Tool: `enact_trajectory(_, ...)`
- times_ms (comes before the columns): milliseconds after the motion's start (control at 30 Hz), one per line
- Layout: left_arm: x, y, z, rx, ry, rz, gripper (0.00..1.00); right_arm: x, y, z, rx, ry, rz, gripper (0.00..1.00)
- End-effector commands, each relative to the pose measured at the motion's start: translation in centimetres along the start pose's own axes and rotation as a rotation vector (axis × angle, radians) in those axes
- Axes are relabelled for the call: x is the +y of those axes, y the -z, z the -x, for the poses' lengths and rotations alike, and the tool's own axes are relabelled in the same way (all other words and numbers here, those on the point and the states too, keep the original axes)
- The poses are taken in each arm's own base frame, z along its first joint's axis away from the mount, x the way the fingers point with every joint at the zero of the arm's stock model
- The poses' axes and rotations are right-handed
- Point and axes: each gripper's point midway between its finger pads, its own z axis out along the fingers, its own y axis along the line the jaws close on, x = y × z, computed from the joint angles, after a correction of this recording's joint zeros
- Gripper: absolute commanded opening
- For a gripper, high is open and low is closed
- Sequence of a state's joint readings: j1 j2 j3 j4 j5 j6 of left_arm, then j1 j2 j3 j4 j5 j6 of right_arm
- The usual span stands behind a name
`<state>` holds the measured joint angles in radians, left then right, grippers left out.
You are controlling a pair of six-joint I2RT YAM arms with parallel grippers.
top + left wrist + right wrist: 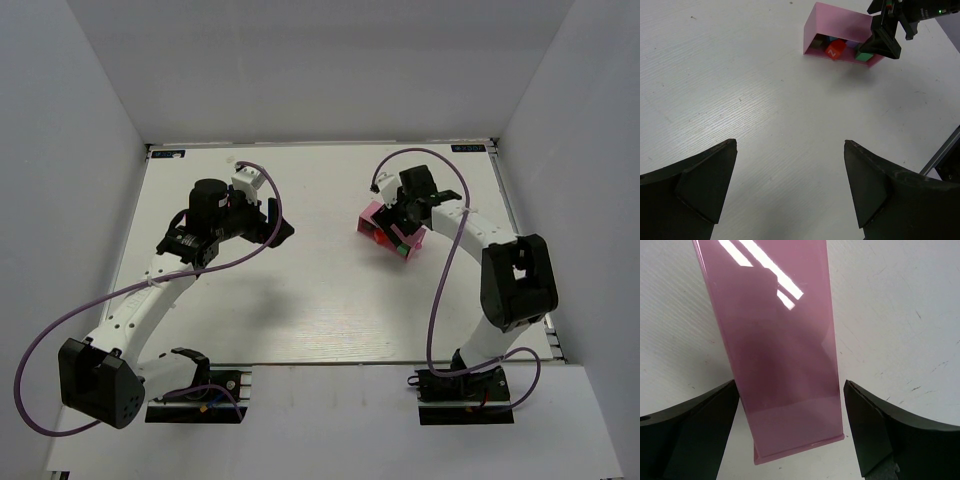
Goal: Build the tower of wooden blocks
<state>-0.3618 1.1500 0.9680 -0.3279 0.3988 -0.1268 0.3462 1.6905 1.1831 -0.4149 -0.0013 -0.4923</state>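
Observation:
The wood blocks sit as a cluster inside a pink tray (840, 22) that lies tipped on its side. Through its open face I see a red block (835, 49), a green one (863, 56), a blue one (832, 38) and a purple one (852, 44). From above, the red block (378, 238) and the green block (404, 250) peek out under the tray (370, 217). My right gripper (790, 385) is open and straddles the tray's glossy back (775, 330), with a thin gap at its right finger (865, 420). My left gripper (790, 142) hangs open over bare table, well short of the tray.
White walls close in the white table (300, 300) on three sides. The right arm's elbow (515, 285) stands near the right edge. Purple cables loop off both arms. The right gripper's dark finger (885, 42) covers the tray's right end in the left wrist view.

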Motion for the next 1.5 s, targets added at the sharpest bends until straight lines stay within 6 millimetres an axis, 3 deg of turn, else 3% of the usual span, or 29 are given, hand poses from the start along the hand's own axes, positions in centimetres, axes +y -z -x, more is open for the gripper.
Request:
enact_trajectory(0,-0.4,0.6,1.0,-0.042,-0.025,-0.014,0.98,-1.5,0.2,1.9,-0.055,0.014,-0.02,0.9)
enact_trajectory(267,-0.2,0.4,0.8,-0.034,-0.021,-0.013,0.98,-1.5,-1.1,1.4,-0.027,0.035,0.01,0.9)
enact_trajectory(567,-0.4,0.4,0.7,-0.033,-0.021,-0.022,1.0,-0.8,-1.3,0.8,-0.019,0.05,0.09,0.9)
enact_trajectory(667,-0.4,0.4,0.7,-0.033,-0.021,-0.022,1.0,-0.7,-1.2,0.9,-0.025,0.051,0.109,0.82)
enact_trajectory(800,-0.4,0.4,0.7,-0.033,-0.021,-0.022,1.0,-0.6,-1.1,0.7,-0.022,0.046,0.136,0.65)
enact_trajectory(900,-0.4,0.4,0.7,-0.033,-0.021,-0.022,1.0,-0.3,-1.2,0.4,-0.013,0.046,0.157,0.59)
enact_trajectory(1200,-0.4,0.4,0.7,-0.033,-0.021,-0.022,1.0,0.1,-0.5,1.1,-0.032,0.041,0.189,0.01)
enact_trajectory(1467,-0.4,0.4,0.7,-0.033,-0.021,-0.022,1.0,-0.2,-0.1,1.3,-0.051,0.041,0.158,0.0)
